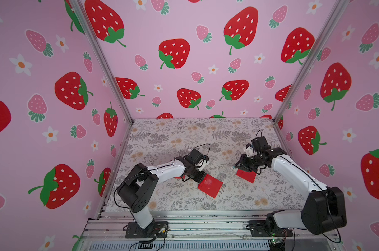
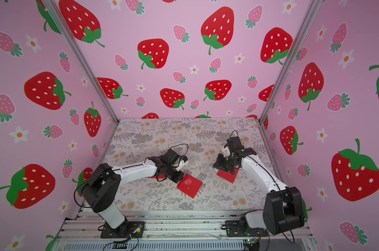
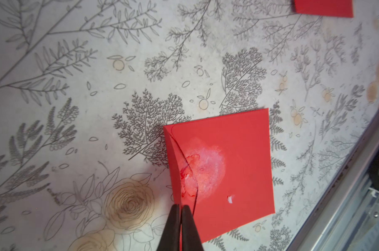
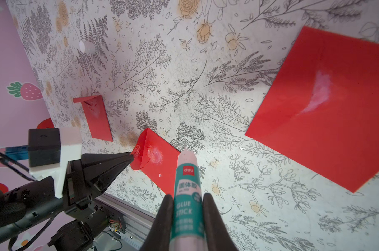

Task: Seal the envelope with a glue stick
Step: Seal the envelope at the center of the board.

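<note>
A red envelope (image 1: 211,187) (image 2: 190,187) lies mid-table with a white glue smear on its face (image 3: 208,167). Its flap (image 3: 173,156) stands partly lifted along one side. My left gripper (image 3: 181,207) (image 1: 202,173) is shut on the flap's edge, and a sliver of red shows between the fingers. From the right wrist view its tip touches the flap (image 4: 138,150). My right gripper (image 4: 187,196) (image 1: 236,167) is shut on the glue stick (image 4: 186,173), a white tube with a teal label. The stick's uncapped tip points toward that envelope from a short way off.
A second red envelope (image 1: 247,175) (image 4: 325,108) with a glue smear lies under my right gripper. A third (image 4: 96,117) lies by the left arm, flap raised. A small white cap (image 4: 86,46) lies farther back. Pink strawberry walls enclose the table; a metal rail (image 1: 184,219) runs along the front.
</note>
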Action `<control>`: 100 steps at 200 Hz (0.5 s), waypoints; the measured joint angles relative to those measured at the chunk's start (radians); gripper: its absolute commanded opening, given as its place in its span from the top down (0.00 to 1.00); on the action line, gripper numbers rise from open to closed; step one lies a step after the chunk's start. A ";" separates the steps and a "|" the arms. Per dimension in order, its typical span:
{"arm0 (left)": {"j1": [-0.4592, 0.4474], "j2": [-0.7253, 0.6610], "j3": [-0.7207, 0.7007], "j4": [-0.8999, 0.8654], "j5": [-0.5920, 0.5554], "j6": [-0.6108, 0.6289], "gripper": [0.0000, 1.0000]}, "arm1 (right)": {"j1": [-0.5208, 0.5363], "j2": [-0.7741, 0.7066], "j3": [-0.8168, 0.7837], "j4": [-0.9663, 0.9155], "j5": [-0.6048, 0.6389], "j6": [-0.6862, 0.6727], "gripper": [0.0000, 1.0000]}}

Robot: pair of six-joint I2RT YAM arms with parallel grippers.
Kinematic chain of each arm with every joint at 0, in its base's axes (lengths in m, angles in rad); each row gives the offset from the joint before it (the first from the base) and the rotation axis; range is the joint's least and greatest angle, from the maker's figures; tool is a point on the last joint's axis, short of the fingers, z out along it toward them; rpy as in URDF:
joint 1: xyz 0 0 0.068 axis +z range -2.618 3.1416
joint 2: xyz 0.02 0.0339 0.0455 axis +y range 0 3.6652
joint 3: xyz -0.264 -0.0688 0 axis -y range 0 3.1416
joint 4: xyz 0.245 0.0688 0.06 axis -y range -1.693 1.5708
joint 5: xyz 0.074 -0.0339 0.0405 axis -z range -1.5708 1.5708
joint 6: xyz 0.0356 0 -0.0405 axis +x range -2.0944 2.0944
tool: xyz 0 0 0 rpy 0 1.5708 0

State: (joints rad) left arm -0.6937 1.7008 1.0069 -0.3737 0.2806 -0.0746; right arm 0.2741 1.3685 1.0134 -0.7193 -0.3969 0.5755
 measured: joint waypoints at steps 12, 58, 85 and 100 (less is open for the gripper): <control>0.000 -0.014 0.001 -0.020 -0.027 0.008 0.93 | 0.000 0.000 0.001 0.000 0.000 0.000 1.00; 0.000 -0.027 0.021 -0.064 -0.095 0.041 0.98 | 0.000 0.001 0.003 -0.003 0.000 0.000 1.00; -0.003 -0.026 0.021 -0.072 -0.098 0.045 0.98 | 0.000 0.017 0.034 -0.009 0.000 0.000 1.00; -0.008 -0.024 0.021 -0.071 -0.098 0.045 0.97 | 0.000 0.018 0.046 -0.010 0.000 -0.001 1.00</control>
State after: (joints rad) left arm -0.7021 1.6772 1.0279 -0.4450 0.1829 -0.0299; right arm 0.2741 1.3861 1.0592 -0.7288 -0.3973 0.5743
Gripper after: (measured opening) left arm 0.047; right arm 0.213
